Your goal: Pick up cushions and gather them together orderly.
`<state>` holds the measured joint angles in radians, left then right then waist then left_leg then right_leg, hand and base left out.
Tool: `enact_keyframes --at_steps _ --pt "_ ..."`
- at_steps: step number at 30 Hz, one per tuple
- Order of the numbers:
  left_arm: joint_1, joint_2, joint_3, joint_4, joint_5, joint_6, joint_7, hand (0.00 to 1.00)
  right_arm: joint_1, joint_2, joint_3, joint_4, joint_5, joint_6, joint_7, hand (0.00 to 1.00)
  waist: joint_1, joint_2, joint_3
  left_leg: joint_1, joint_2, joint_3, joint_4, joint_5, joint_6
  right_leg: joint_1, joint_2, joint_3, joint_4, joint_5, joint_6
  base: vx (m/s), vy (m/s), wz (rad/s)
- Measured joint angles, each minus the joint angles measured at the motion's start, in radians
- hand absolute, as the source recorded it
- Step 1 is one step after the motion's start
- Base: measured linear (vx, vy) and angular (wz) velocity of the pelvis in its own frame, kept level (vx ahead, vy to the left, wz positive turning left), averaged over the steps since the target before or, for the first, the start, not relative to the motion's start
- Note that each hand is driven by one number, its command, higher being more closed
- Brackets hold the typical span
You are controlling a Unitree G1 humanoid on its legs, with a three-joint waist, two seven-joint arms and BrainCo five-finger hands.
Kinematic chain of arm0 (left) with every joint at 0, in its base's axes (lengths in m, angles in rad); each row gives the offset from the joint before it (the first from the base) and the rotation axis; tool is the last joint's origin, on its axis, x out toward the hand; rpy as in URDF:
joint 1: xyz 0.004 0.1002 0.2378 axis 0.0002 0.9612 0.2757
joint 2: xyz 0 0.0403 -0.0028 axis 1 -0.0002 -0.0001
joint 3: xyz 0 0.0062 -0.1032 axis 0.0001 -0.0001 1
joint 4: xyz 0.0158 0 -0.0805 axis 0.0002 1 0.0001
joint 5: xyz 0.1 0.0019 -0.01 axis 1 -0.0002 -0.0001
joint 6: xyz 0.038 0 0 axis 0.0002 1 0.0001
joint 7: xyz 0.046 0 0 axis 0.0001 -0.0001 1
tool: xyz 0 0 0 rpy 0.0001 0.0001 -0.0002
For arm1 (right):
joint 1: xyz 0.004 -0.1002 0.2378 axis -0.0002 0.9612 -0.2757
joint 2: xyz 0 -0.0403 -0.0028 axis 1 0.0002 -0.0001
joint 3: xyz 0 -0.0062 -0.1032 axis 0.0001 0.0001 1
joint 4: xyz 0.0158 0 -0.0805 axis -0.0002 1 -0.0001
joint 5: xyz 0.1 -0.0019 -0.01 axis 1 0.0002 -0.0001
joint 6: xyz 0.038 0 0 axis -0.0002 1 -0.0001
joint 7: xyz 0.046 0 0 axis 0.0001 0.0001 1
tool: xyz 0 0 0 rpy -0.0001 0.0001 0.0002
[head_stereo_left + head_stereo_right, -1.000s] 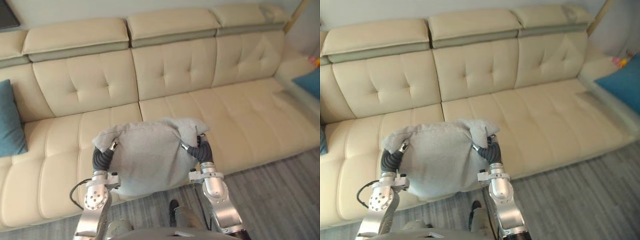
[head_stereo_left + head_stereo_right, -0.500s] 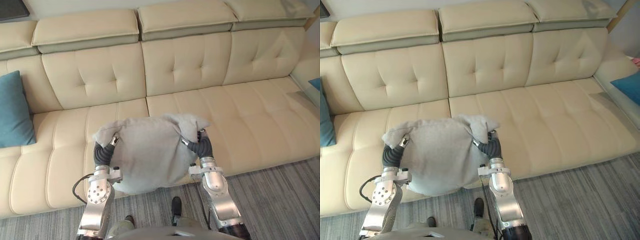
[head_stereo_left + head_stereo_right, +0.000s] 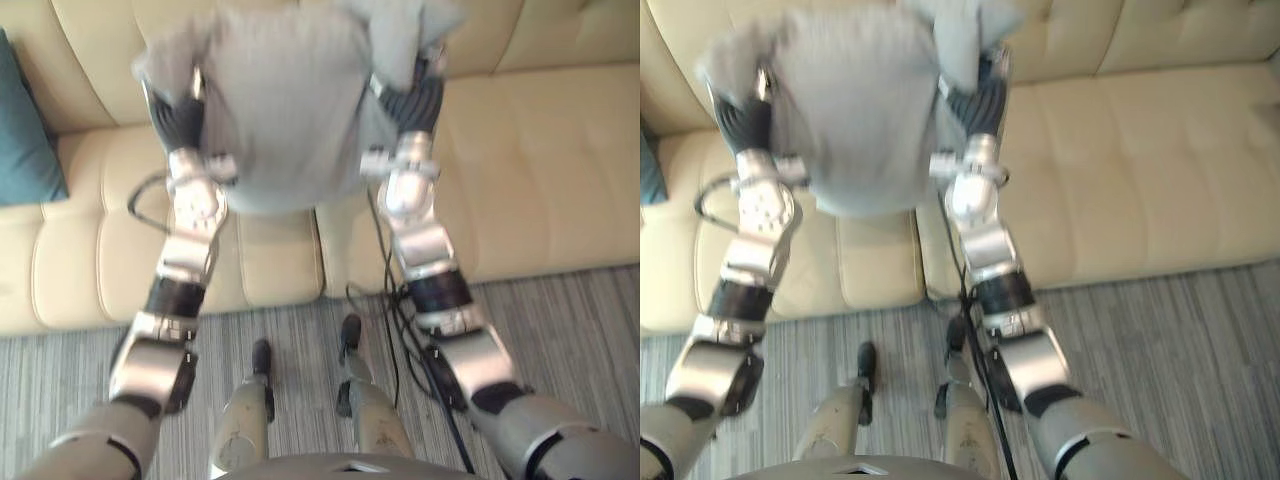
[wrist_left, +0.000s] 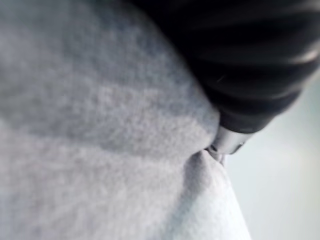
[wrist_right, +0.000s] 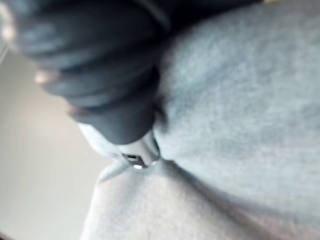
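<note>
The left robot hand (image 3: 177, 115) and the right robot hand (image 3: 421, 100) hold either side of one grey cushion (image 3: 280, 110). Each pinches a top corner of it with nearly closed fingers. The cushion is held up over the cream sofa (image 3: 540, 170), and its top is cut off. The wrist views show its grey cloth up close. One teal cushion (image 3: 22, 135) sits on the sofa at the left, partly cut off.
</note>
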<state>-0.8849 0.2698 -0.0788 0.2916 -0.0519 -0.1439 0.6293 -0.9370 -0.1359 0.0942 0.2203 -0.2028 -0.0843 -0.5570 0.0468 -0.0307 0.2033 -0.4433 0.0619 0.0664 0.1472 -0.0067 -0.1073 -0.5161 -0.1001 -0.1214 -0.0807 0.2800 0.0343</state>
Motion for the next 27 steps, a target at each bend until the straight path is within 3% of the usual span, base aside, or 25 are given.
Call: enact_keyframes --at_steps 2,6,13,14,22,27 --pt "-0.164 0.036 0.001 0.117 0.000 0.000 0.011 1.00 -0.139 -0.005 -0.032 0.105 0.000 0.003 -0.042 1.00 -0.018 0.000 0.041 -0.034 0.001 -0.014 -0.029 0.031 -0.011 -0.042 0.005 -0.007 0.000 0.014 -0.007 -0.09 -0.036 0.13" --pt "-0.347 0.039 0.007 0.251 0.000 0.005 0.011 1.00 -0.278 -0.030 -0.068 0.196 0.003 0.005 -0.081 1.00 -0.023 0.001 0.075 -0.099 0.000 -0.016 -0.062 0.061 -0.012 -0.124 0.002 0.002 0.000 0.052 -0.013 -0.04 0.015 0.06" --pt "-0.398 0.028 0.021 0.307 -0.007 0.005 -0.005 1.00 -0.333 -0.057 -0.069 0.241 0.027 0.006 -0.096 1.00 -0.024 0.003 0.108 -0.199 0.005 -0.011 -0.064 0.071 -0.009 -0.224 0.003 0.045 0.000 0.089 0.023 -0.03 0.084 0.04" --pt "-0.397 0.021 0.026 0.311 -0.008 0.005 -0.006 0.00 -0.332 -0.059 -0.068 0.241 0.035 0.006 -0.096 0.00 -0.022 0.003 0.108 -0.210 0.005 -0.010 -0.063 0.071 -0.009 -0.235 0.002 0.055 0.000 0.092 0.025 -0.02 0.097 0.00" --pt "-0.401 0.006 0.109 0.307 -0.036 -0.040 -0.025 0.00 -0.348 -0.074 -0.101 0.185 0.096 -0.012 -0.093 0.00 -0.014 0.004 0.130 -0.274 0.011 -0.012 -0.048 0.071 -0.010 -0.288 0.005 0.101 0.000 0.102 0.030 -0.02 0.044 0.03" --pt "-0.405 0.030 0.119 0.306 -0.093 -0.042 -0.059 0.00 -0.350 -0.152 -0.109 0.186 0.149 -0.019 -0.039 0.00 -0.006 0.002 0.133 -0.323 0.029 -0.017 -0.027 0.076 -0.022 -0.319 0.020 0.102 0.000 0.097 0.036 -0.07 -0.045 0.04"
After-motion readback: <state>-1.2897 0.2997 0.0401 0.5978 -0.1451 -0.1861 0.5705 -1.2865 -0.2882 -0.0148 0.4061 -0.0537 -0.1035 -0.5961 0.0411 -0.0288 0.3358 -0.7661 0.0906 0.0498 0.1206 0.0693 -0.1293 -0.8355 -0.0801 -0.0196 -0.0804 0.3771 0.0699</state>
